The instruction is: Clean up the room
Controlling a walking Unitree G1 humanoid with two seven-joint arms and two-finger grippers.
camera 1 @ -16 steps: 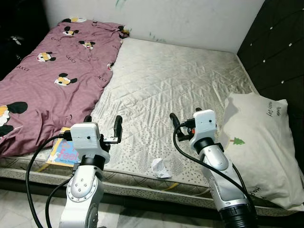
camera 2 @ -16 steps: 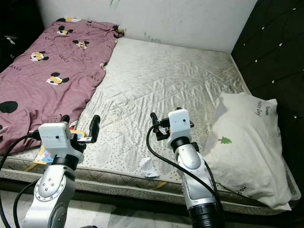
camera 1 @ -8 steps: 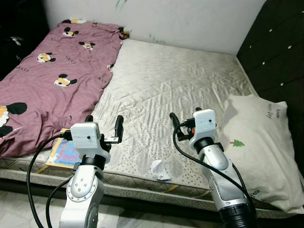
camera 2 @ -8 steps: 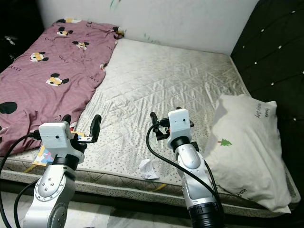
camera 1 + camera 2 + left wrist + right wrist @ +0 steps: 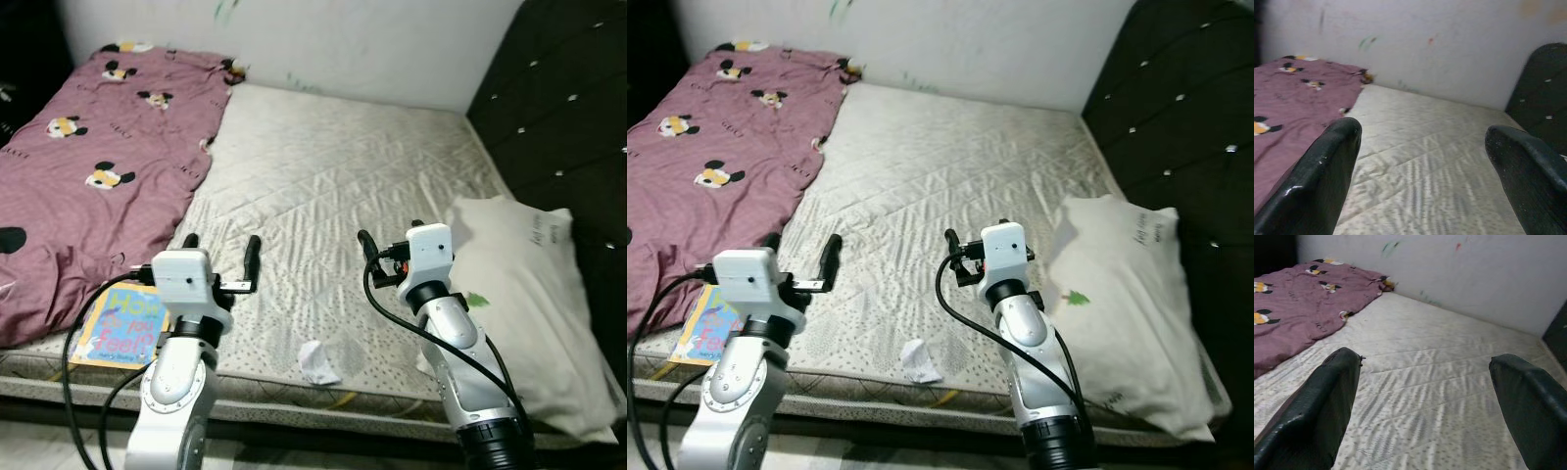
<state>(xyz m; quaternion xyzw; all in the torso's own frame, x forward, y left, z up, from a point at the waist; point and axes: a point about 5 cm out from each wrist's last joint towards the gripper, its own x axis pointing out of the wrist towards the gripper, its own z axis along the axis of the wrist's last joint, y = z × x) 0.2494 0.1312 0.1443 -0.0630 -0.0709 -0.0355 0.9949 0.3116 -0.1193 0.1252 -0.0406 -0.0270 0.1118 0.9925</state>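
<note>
A crumpled white paper [image 5: 315,360] lies on the bare mattress [image 5: 343,186] near its front edge, between my two arms. A colourful children's book [image 5: 120,324] lies at the front left corner, against the edge of the purple cartoon-mouse blanket [image 5: 88,176]. My left gripper [image 5: 221,247] hovers open over the front of the mattress, just right of the book. My right gripper [image 5: 389,235] is also open, raised above the mattress left of the white pillow [image 5: 529,294]. Both wrist views look along wide-apart black fingers [image 5: 1317,171] [image 5: 1317,401] towards the wall, with nothing between them.
A dark padded headboard [image 5: 558,108] runs along the right side. The white wall [image 5: 343,39] closes the far end. Pale floor [image 5: 59,446] lies below the mattress's front edge. The blanket covers the mattress's left third.
The camera has swung a little to the right, so the whole scene sits further left. Both arms hold the same raised pose with fingers apart. Nothing on the bed has moved.
</note>
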